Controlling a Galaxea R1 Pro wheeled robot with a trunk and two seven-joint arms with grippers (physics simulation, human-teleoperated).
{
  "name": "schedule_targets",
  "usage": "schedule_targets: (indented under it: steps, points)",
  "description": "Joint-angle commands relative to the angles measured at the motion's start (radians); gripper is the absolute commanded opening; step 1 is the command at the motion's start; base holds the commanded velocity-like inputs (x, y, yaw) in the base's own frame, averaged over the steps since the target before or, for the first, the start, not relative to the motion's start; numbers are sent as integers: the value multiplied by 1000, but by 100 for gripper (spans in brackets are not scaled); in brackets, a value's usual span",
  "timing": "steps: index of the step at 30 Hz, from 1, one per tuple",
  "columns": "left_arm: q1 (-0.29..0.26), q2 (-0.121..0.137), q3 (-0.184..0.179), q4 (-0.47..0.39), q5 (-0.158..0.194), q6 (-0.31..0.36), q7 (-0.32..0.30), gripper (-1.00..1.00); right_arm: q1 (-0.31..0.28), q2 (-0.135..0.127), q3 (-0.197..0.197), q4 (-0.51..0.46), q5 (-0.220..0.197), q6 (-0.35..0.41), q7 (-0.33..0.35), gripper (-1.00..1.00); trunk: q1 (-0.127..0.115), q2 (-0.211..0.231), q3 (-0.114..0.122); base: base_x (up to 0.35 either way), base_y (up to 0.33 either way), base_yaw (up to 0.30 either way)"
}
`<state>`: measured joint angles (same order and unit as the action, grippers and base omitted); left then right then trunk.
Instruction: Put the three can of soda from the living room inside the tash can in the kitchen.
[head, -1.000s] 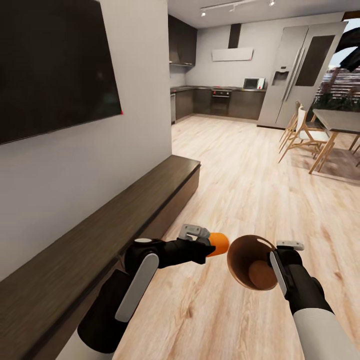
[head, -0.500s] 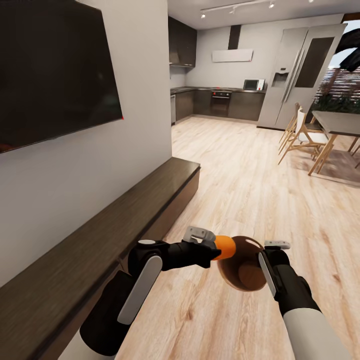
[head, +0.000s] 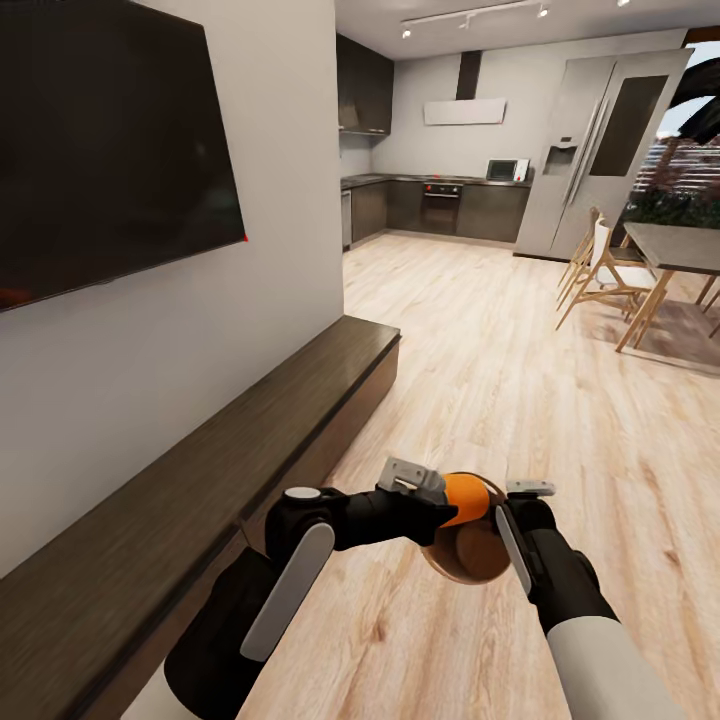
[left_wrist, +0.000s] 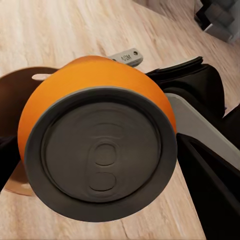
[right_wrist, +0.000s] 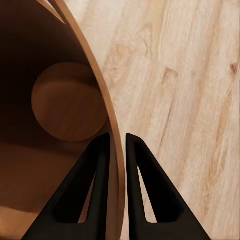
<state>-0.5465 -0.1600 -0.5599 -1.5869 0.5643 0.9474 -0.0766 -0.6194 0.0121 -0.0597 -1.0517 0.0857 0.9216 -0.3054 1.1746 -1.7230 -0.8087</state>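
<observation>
Beside the long dark bench (head: 230, 440), your left gripper (head: 432, 497) clenched the soda can (head: 465, 497) at the bin's mouth, while right fingers (right_wrist: 97, 165) pinched the trash can (head: 465, 555) wall, tilted to receive it.

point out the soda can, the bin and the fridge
soda can (left_wrist: 102, 155), left wrist view, on its grey top
bin (right_wrist: 55, 165), right wrist view, on its inner wall
fridge (head: 590, 150), head view, on its door
</observation>
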Motion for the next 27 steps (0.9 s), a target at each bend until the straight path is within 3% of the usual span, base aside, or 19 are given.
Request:
schedule_targets:
  steps: [1,27]
  points:
    - [0,0,-1,0,0,-1,0,-100,0,0,0,-1,7,0,3,-100,0,0,0,0,0,0]
    - [-2,-1,-2,24,-12,-4,36,-100,0,0,0,-1,6,0,4,-100,0,0,0,0,0,0]
